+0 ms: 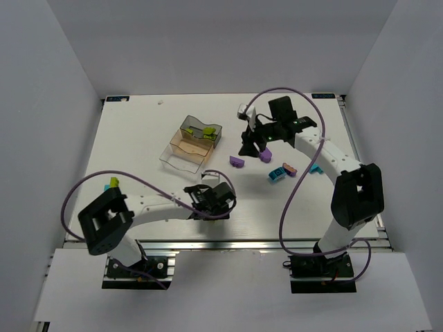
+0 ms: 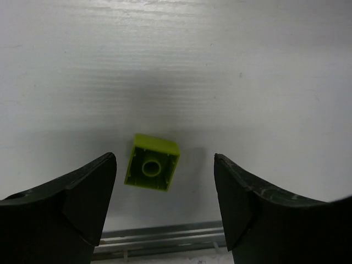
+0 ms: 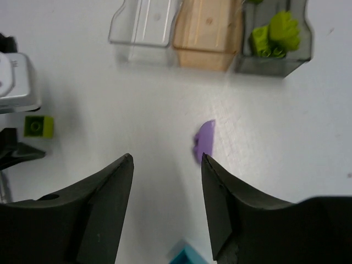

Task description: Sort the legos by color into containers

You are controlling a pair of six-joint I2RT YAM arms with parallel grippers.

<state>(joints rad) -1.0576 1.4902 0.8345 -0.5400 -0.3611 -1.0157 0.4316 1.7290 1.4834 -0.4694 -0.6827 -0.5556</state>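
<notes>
My left gripper (image 1: 210, 202) is open near the table's front edge. In the left wrist view a lime green brick (image 2: 152, 162) lies upside down on the table between the open fingertips of the left gripper (image 2: 164, 165), touching neither. My right gripper (image 1: 248, 146) is open and empty above the table, with a purple brick (image 3: 204, 141) just beyond its right fingertip. The grey tray (image 1: 208, 128) holds lime green bricks (image 3: 275, 36). The orange tray (image 1: 191, 145) and the clear tray (image 1: 174, 160) adjoin it and look empty.
Loose bricks lie right of the trays: purple (image 1: 237, 161), purple (image 1: 266, 155), cyan (image 1: 277, 173), another purple (image 1: 290, 169) and cyan (image 1: 316, 168). A lime green and cyan pair (image 1: 111, 183) sits by the left arm. Purple cables loop over both arms.
</notes>
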